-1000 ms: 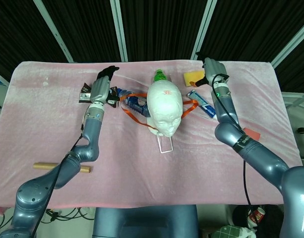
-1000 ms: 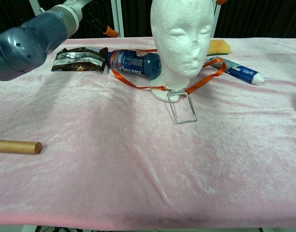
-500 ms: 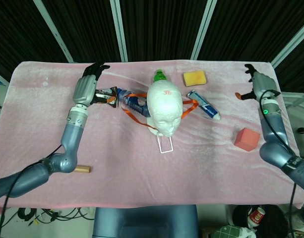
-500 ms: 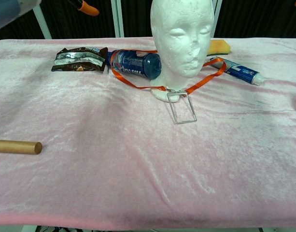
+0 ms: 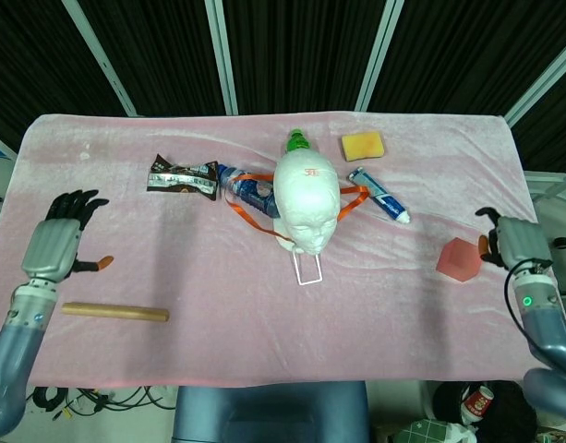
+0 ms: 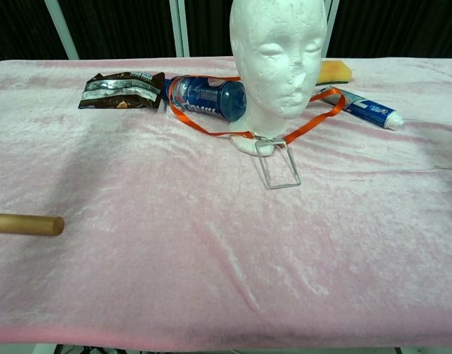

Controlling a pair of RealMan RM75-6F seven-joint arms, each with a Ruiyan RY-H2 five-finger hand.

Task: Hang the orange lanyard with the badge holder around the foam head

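Two hands in the head view, none in the chest view. Left hand (image 5: 57,244) hovers at 9 o'clock of the table (image 5: 264,341), fingers (image 5: 75,200) spread, holding nothing. Right hand (image 5: 515,242) sits at 3 o'clock by the table edge, fingers loosely apart, empty, just beside a red block (image 5: 459,258).

Foam head (image 6: 279,55) stands upright near table centre. Orange lanyard (image 6: 203,125) loops around its neck, strap draped over a blue bottle (image 6: 208,96) lying at the head's 9 o'clock. Badge holder (image 6: 279,169), clear, lies flat on the pink cloth at the head's 6 o'clock.

Also present: snack packet (image 5: 182,177) at 10 o'clock, yellow sponge (image 5: 362,145) at 1 o'clock, toothpaste tube (image 6: 366,110), wooden dowel (image 5: 114,313) at 8 o'clock.
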